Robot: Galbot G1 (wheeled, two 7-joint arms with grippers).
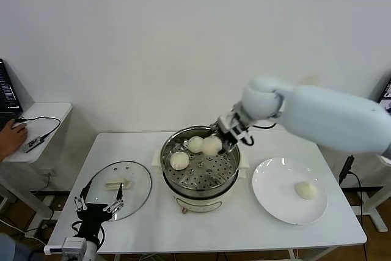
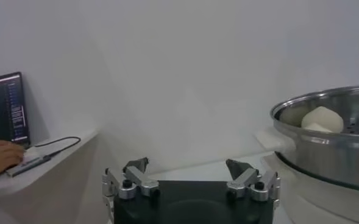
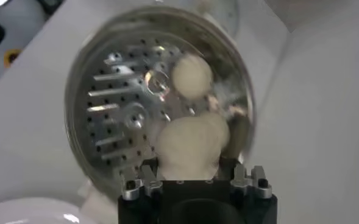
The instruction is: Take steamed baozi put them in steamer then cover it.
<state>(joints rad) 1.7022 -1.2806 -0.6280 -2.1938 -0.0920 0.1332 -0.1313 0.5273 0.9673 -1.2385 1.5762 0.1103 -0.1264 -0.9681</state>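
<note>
Steamed baozi: one bun [image 1: 212, 145] hangs in the right gripper [image 1: 222, 139] over the far side of the steamer [image 1: 200, 178], which stands mid-table; two more buns [image 1: 195, 143] [image 1: 179, 160] lie on its perforated floor, and a fourth [image 1: 306, 190] waits on the white plate [image 1: 272, 197] toward the right edge.
Right gripper: in the right wrist view its fingers [image 3: 144, 181] close around the bun [image 3: 191, 143], pressed on both sides, just above the steel floor [image 3: 115, 106].
Left gripper: [image 1: 98, 203] parked at the near-left corner, jaws spread and empty, beside the glass cover [image 1: 137, 187] lying flat there.
Step in hand: judged to be the third bun's placement.
Doing it well: lower the bun onto bare floor at the near side, clear of the neighbour [image 3: 191, 74] beside it and of the rim [image 1: 166, 151]; part the fingers only once it rests, then lift straight up.
Risk: soft dough may stick to a finger or dent under pressure.
Remaining: the plate's bun, then the cover.
</note>
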